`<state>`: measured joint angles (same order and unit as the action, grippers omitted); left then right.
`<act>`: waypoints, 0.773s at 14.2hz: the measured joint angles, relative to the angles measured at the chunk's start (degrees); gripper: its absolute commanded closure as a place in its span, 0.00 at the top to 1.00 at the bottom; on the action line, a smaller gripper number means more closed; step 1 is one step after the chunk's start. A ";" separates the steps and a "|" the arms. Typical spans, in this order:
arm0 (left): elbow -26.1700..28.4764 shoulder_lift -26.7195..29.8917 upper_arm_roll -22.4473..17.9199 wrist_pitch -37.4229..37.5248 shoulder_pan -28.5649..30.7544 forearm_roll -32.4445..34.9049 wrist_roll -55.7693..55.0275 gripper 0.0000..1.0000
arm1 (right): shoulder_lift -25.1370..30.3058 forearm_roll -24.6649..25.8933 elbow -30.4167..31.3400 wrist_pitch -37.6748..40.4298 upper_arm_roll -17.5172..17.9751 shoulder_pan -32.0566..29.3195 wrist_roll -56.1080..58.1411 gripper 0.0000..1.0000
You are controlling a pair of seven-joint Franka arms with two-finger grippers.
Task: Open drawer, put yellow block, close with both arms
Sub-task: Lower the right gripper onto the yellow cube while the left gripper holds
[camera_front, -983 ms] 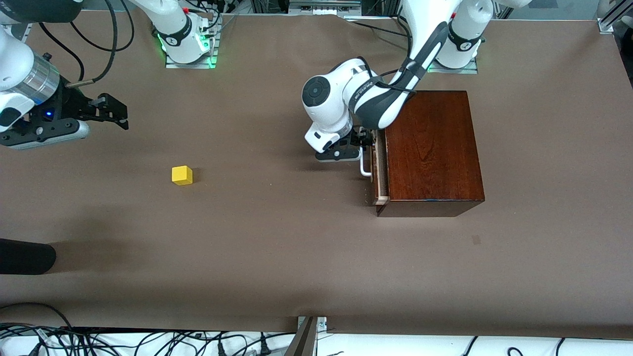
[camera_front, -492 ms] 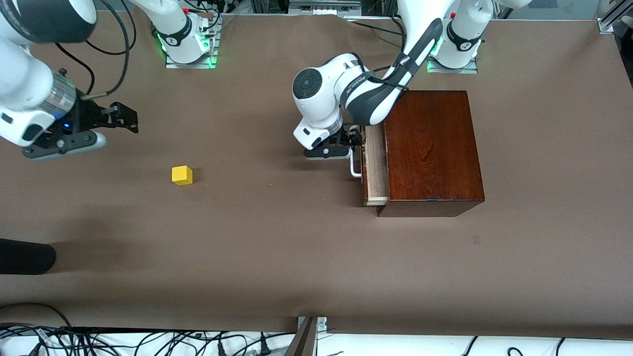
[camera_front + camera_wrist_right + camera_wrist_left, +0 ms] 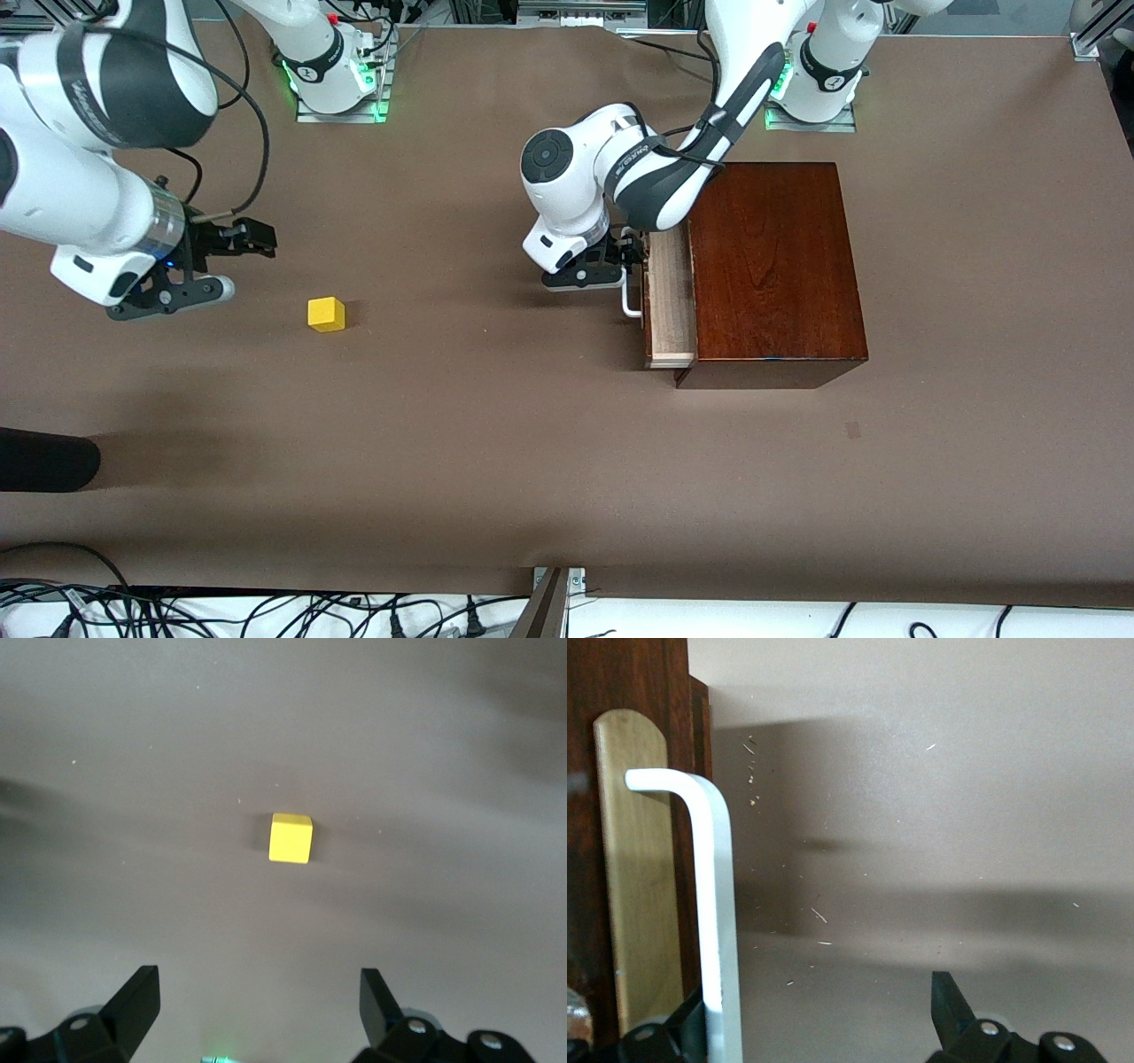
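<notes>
Spotted the yellow block [image 3: 326,314] sat flat on the table toward the right arm's end, a cube with no long axis, lined up just ahead of the wide-open right gripper [image 3: 257,239], well apart from the left gripper [image 3: 631,251], spread loose round the part-open drawer [image 3: 669,301]'s handle [image 3: 630,297].

Yellow block [image 3: 326,314]; mahogany box [image 3: 771,266]

Bare table [image 3: 496,425] surrounds the yellow block [image 3: 326,314]; the drawer [image 3: 670,297] stands well apart.
</notes>
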<state>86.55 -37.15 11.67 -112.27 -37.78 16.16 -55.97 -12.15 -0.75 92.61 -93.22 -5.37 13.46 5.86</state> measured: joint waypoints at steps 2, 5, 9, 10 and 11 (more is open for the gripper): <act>-0.53 -0.23 0.10 -1.12 -0.04 -0.40 -0.17 1.00 | -0.36 -0.01 3.91 -4.98 -0.03 0.00 0.00 1.00; -1.20 -0.81 0.08 -2.92 -0.11 -1.55 -0.33 1.00 | -0.46 -0.02 10.67 -13.86 -0.08 -0.01 0.00 1.00; -2.46 -1.72 0.04 -2.98 -1.26 -1.60 -0.53 1.00 | -0.58 -0.03 19.12 -25.81 -0.19 -0.05 -0.02 1.00; -3.10 -2.13 -0.14 -2.85 -1.71 -1.58 -0.91 1.00 | -0.65 -0.04 20.73 -28.61 -0.20 -0.07 -0.05 1.00; -3.98 -2.60 -0.17 -2.96 -1.98 -1.60 -1.19 1.00 | -0.85 -0.05 22.18 -31.23 -0.22 -0.09 -0.14 1.00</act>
<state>82.57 -39.74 11.49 -115.23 -39.77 14.56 -57.17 -13.00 -0.79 114.79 -124.45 -5.59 13.36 5.72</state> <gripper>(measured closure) 0.000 0.000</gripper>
